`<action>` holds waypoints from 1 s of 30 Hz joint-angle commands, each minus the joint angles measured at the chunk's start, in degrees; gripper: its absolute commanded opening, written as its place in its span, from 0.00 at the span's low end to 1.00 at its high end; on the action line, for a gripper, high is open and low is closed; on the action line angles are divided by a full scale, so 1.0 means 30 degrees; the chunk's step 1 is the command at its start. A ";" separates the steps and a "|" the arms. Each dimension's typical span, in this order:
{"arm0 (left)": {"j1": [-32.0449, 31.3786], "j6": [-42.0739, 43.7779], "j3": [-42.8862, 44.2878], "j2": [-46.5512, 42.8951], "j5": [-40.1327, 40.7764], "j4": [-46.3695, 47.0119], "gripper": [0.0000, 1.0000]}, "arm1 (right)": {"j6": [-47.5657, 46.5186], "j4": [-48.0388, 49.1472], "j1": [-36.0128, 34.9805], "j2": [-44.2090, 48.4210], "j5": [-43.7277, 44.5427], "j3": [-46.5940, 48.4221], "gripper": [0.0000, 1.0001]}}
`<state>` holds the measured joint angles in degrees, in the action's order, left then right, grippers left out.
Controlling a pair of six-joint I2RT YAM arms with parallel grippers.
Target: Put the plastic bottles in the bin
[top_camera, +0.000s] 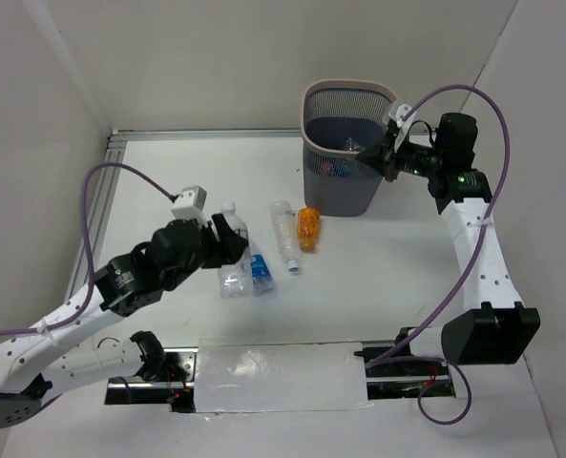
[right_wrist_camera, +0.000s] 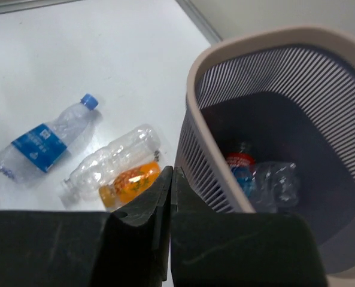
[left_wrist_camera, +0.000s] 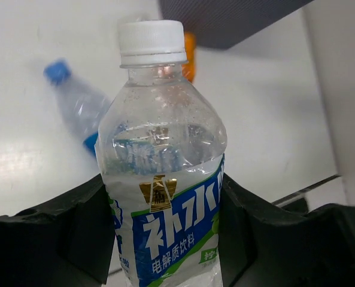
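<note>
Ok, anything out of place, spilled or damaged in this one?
Only a small thing: the clear bottle inside the bin looks crumpled, lying beside the red-label bottle. On the table the blue-capped bottle, plain bottle and orange bottle lie on their sides, with no spill visible.

Seen from above, the right gripper (right_wrist_camera: 170, 174) fills the lower edge, its two black fingers pressed together with nothing between them. Just behind it, on the right, stands the grey mesh bin (right_wrist_camera: 196, 72) with a pale rim; a red-labelled bottle (right_wrist_camera: 242, 164) and a crumpled clear bottle (right_wrist_camera: 278, 182) lie at its bottom. On the white table (right_wrist_camera: 75, 48) to the left lie a blue-labelled bottle (right_wrist_camera: 42, 143), a plain clear bottle (right_wrist_camera: 114, 158) and, touching it, a short orange bottle (right_wrist_camera: 129, 182).
</note>
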<state>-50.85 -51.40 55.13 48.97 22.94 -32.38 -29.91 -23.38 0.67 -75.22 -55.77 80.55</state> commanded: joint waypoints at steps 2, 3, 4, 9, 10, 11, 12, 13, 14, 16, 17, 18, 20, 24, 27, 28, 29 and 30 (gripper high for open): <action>0.0249 0.4647 0.3617 0.2157 0.0764 0.4603 0.14 | -0.1452 -0.0849 0.0217 0.1106 -0.0427 -0.1770 0.08; 0.0512 0.5493 0.4958 0.2801 0.0066 0.6439 0.13 | -0.2064 -0.1170 0.0217 0.1109 -0.0424 -0.1947 0.15; 0.1008 0.5907 0.5639 0.3445 -0.0318 0.7444 0.13 | -0.2506 -0.1492 0.0217 0.1370 -0.0424 -0.2326 0.22; 0.2504 0.7083 1.0674 0.9176 -0.3187 1.0850 0.13 | -0.5904 -0.4801 0.0217 0.2424 0.0013 -0.3412 0.36; 0.2942 0.7257 1.2512 1.0006 -0.4237 1.1113 0.13 | -0.6576 -0.5154 0.0217 0.2775 0.0189 -0.3588 0.39; 0.3120 0.7259 1.3371 1.0826 -0.4683 1.1580 0.13 | -0.6756 -0.5679 0.0217 0.2953 0.0597 -0.4054 0.42; 0.3122 0.7259 1.4192 1.1618 -0.5093 1.1817 0.13 | -0.6961 -0.5917 0.0217 0.3128 0.0804 -0.4290 0.44; 0.3847 0.6766 1.6665 1.3946 -0.5997 1.2022 0.13 | -0.7630 -0.6383 0.0043 0.3710 0.1328 -0.5221 0.58; 0.3854 0.6761 1.6690 1.3969 -0.6006 1.2024 0.13 | -0.7637 -0.6388 0.0041 0.3716 0.1333 -0.5230 0.58; 0.4204 0.5973 1.8997 1.6189 -0.6562 1.2229 0.13 | -0.7637 -0.6388 0.0041 0.4386 0.1713 -0.6423 0.75; 0.4438 0.5651 1.9614 1.6863 -0.6765 1.2606 0.13 | -0.7840 -0.6388 -0.0133 0.4564 0.1946 -0.6808 0.77; 0.4440 0.5155 2.0751 1.7508 -0.6767 1.3248 0.13 | -0.8016 -0.6388 -0.0134 0.4566 0.1949 -0.7131 0.79; 0.4616 0.4742 2.1754 1.9296 -0.6039 1.3867 0.13 | -0.8018 -0.6591 -0.0310 0.4742 0.2123 -0.7950 0.79; 0.4616 0.4066 2.3045 2.1787 -0.4107 1.6209 0.20 | -0.7641 -0.6595 -0.0486 0.4742 0.2299 -0.8978 0.81; 0.4440 0.4533 2.4303 2.3861 -0.2727 1.6858 0.28 | -0.6995 -0.5541 -0.0660 0.5298 0.2795 -0.9537 0.86; 0.4440 0.4825 2.5294 2.4394 -0.2492 1.6626 0.38 | -0.6325 -0.5277 -0.0662 0.5588 0.2972 -0.9827 0.89; 0.4440 0.5002 2.5710 2.4863 -0.2490 1.6624 0.46 | -0.6087 -0.5100 -0.0662 0.5765 0.2974 -0.9830 0.92; 0.4440 0.5003 2.6091 2.5622 -0.2490 1.6392 0.54 | -0.5852 -0.4925 -0.0662 0.5767 0.3148 -1.0062 0.99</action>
<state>-37.17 -37.67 128.77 122.89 12.21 11.33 -50.26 -41.08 -0.75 -60.31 -47.51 51.05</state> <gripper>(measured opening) 0.676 0.963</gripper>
